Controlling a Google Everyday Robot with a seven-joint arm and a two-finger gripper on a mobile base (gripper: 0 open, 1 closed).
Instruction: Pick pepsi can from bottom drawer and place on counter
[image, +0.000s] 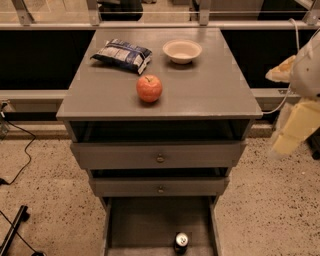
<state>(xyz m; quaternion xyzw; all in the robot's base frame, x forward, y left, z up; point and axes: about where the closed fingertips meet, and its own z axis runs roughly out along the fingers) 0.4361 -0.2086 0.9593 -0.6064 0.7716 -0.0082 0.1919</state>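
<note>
The hand (294, 131) hangs to the right of the cabinet (160, 157), off the worktop (210, 95); it is released. The pepsi can (181, 241) stands upright near the front of the open bottom drawer (142, 225), well apart from the hand.

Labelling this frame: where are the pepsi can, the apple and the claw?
pepsi can (181, 239): camera view, silver top.
apple (149, 89): camera view, front skin.
claw (283, 143): camera view, pale tip at the frame's right edge.

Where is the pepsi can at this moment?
The pepsi can stands in the open bottom drawer, toward its front end, at the bottom of the camera view. The hand hangs right of the counter.
</note>
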